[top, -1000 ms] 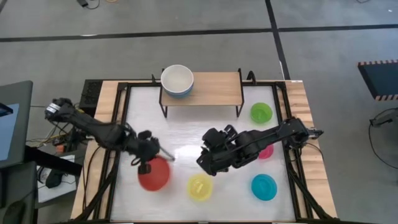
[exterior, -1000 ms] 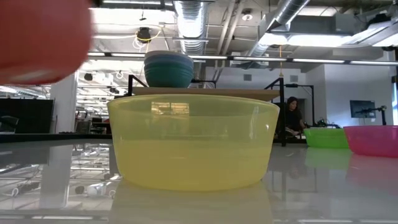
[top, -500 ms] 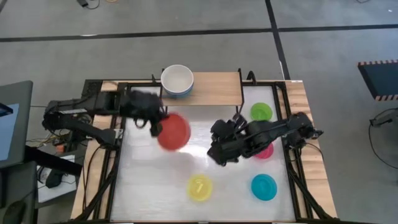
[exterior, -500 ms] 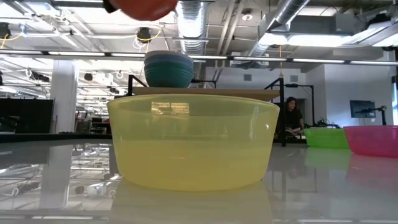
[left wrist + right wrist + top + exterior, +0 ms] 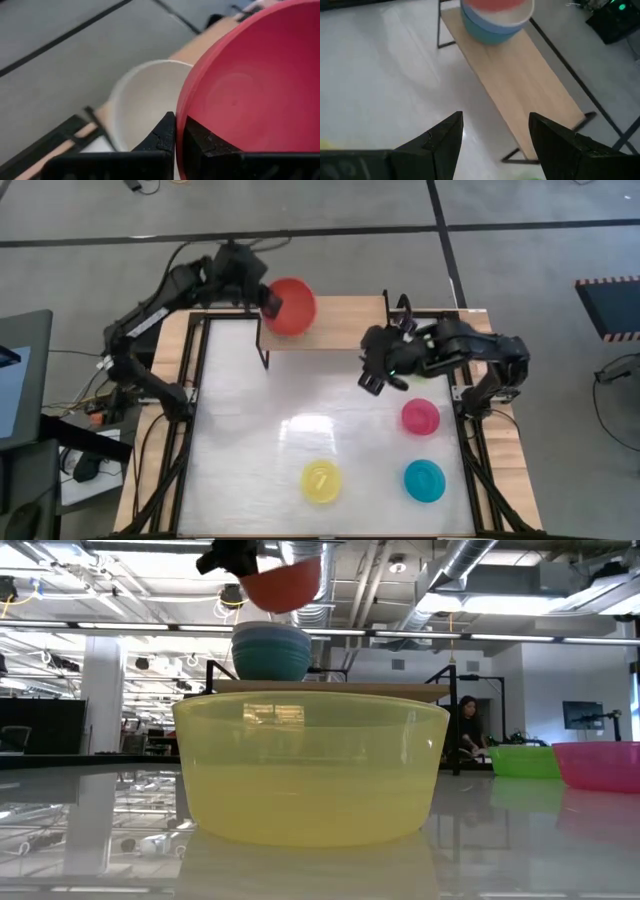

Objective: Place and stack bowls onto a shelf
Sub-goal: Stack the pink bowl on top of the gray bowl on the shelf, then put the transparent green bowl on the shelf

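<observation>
My left gripper (image 5: pixel 268 302) is shut on a red bowl (image 5: pixel 292 306), held in the air above a stack of bowls on the left end of the wooden shelf (image 5: pixel 345 320). The stack shows in the low view (image 5: pixel 270 652), and its top bowl is white (image 5: pixel 142 107). My right gripper (image 5: pixel 372 378) is open and empty near the shelf's right legs. It hides the lime green bowl in the high view, but that bowl shows in the low view (image 5: pixel 524 760). The pink bowl (image 5: pixel 420 417), cyan bowl (image 5: pixel 425 480) and yellow bowl (image 5: pixel 321 481) rest on their bases on the table. My left gripper pinches the red bowl's rim (image 5: pixel 179 117) on the bowl's left side, with one finger (image 5: pixel 202 142) inside the bowl and one (image 5: pixel 159 137) outside. The fingers come from the table's left. The bowl is lifted clear above the stack with its opening up (image 5: pixel 283 582).
The shelf's black legs (image 5: pixel 263 358) stand on the white table top. The shelf's middle and right end (image 5: pixel 530 85) are bare wood. In the low view the yellow bowl (image 5: pixel 310 765) is close to the camera and blocks the table's middle. A person (image 5: pixel 468 725) sits far behind.
My left gripper has carried the red bowl from low over the table's near left, up and toward the far edge, to above the stack on the shelf. My right gripper has gone from the table's middle toward the far right, near the shelf's right legs.
</observation>
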